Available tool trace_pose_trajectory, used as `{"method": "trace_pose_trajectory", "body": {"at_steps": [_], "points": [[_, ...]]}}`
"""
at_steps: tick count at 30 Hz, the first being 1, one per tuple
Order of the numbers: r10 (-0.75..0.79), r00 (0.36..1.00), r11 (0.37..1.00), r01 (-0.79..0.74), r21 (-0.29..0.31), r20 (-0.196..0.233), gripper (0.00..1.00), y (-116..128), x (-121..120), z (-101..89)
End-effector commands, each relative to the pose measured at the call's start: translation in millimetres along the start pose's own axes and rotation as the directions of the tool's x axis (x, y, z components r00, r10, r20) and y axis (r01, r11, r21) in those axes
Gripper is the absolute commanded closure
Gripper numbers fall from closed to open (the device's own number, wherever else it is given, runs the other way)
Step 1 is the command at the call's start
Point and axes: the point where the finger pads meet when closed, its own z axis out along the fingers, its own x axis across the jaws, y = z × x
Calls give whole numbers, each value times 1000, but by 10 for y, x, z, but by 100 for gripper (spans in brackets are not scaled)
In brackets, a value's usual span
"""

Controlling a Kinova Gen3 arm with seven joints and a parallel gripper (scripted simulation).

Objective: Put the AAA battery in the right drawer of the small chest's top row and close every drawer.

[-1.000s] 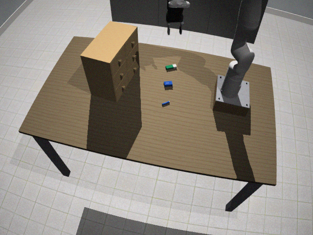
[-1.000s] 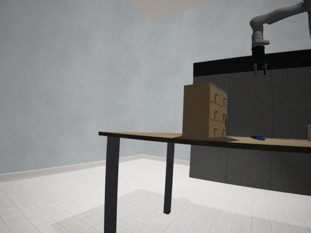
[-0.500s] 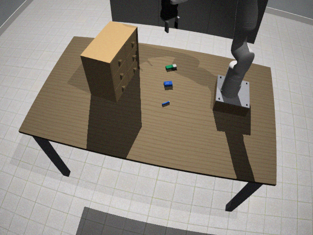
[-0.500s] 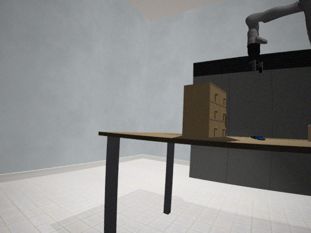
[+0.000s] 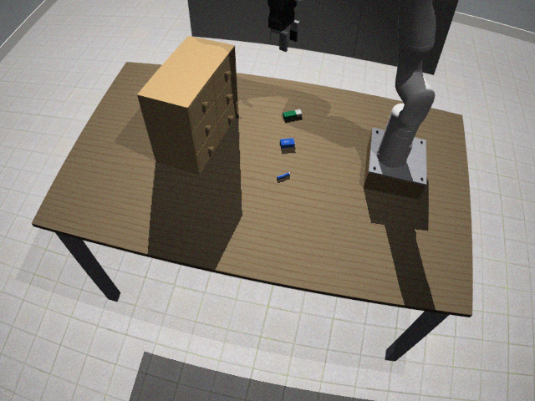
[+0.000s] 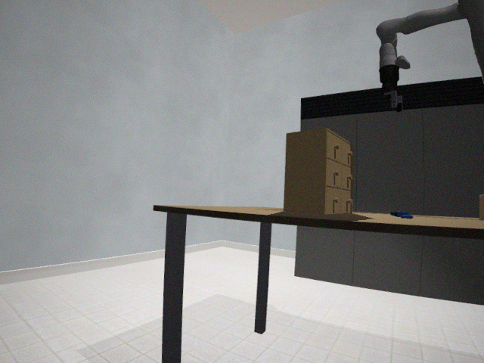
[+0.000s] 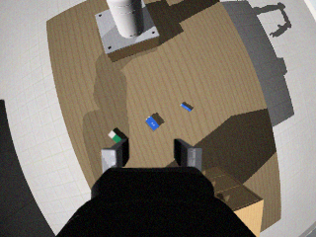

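Observation:
The small wooden chest stands on the left half of the table, with three rows of two drawers, all pushed in. It also shows in the side view and at the lower right of the wrist view. The AAA battery is a thin blue cylinder lying on the table to the right of the chest; it also shows in the wrist view. My gripper hangs high above the table's far side, open and empty. It also shows in the side view and the wrist view.
A blue block and a green and white block lie between the battery and the far edge. The arm's base stands on a grey plate at the right. A dark cabinet stands behind the table.

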Motion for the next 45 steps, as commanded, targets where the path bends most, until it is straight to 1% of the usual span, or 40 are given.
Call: {"method": "trace_pose_trajectory", "body": {"at_steps": [1,3,10,45], "points": [[-63,998,998,63,11,-7,0,35,4,-15],[-63,998,998,63,11,-7,0,35,4,-15],[-148,989,989,148,8,-11,0,73,0,-51],[-153,988,988,153,-7,-12,0,110,5,-35]]}}
